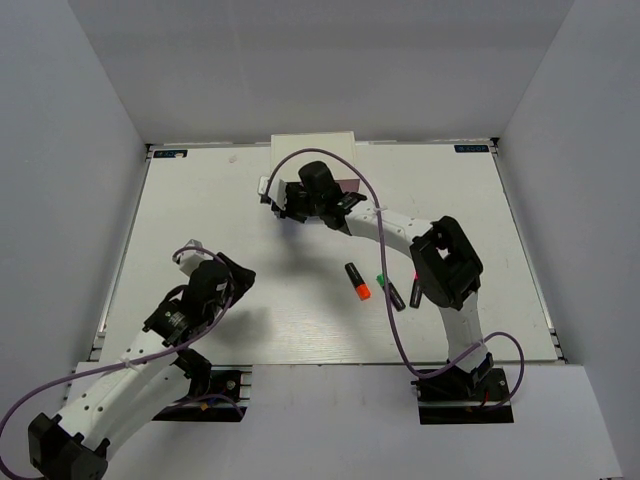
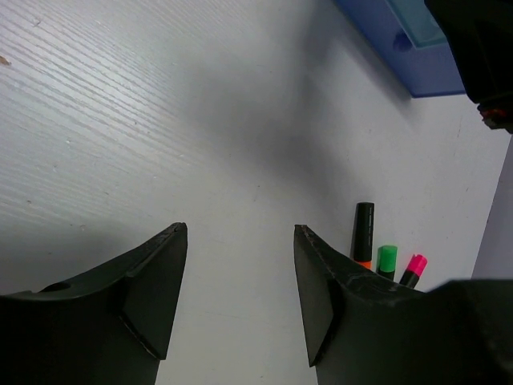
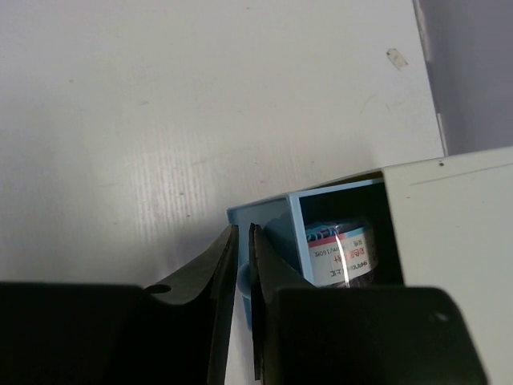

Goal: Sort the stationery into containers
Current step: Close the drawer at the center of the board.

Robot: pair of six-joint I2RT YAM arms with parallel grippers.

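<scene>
Right gripper (image 3: 242, 233): at the chest (image 1: 312, 145) at the far edge of the table (image 1: 200, 210). Its fingers are nearly closed on the knob (image 3: 243, 282) of the blue drawer (image 3: 268, 228). The drawer stands partly pulled out, with a labelled cylinder (image 3: 341, 253) inside.

Left gripper (image 2: 239, 241): open, holding nothing, above bare table at near left.

Orange marker (image 1: 357, 282), green marker (image 1: 390, 292) and pink marker (image 1: 415, 292): lying close together on the table, right of centre, well apart from the chest.

Blue drawer (image 2: 417, 60) cut by top edge, pink marker (image 2: 415, 266) mostly behind left gripper (image 2: 239, 237) (green marker (image 2: 387, 258) likewise), drawer label (image 3: 341, 253) unreadable.
</scene>
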